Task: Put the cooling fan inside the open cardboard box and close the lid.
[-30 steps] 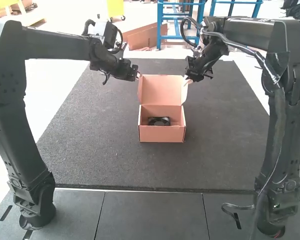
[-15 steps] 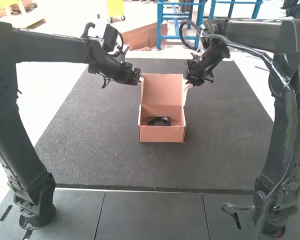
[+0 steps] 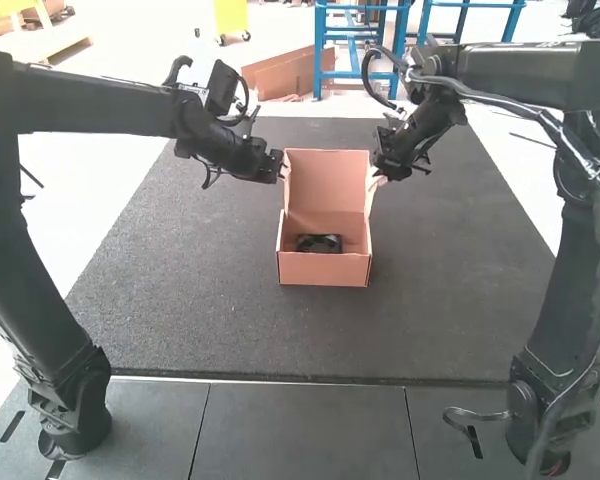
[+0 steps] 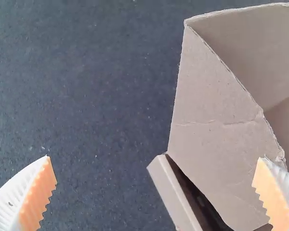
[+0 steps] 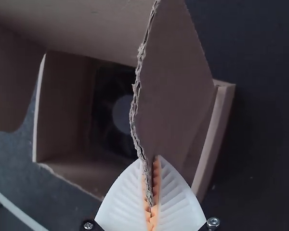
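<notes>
Right wrist view shows my right claw (image 5: 151, 166) clamped on the lid's side flap (image 5: 176, 96), with the fan (image 5: 116, 114) lying in the box (image 5: 62, 120) just beyond it. My left claw (image 4: 154, 192) gapes wide, the other flap (image 4: 216, 139) between its fingers.

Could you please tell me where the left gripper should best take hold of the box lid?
Probably its left side flap, approached from the outer left. It stands upright with a thin free edge, the open left gripper straddles it, and the right gripper pinches the opposite flap.
</notes>
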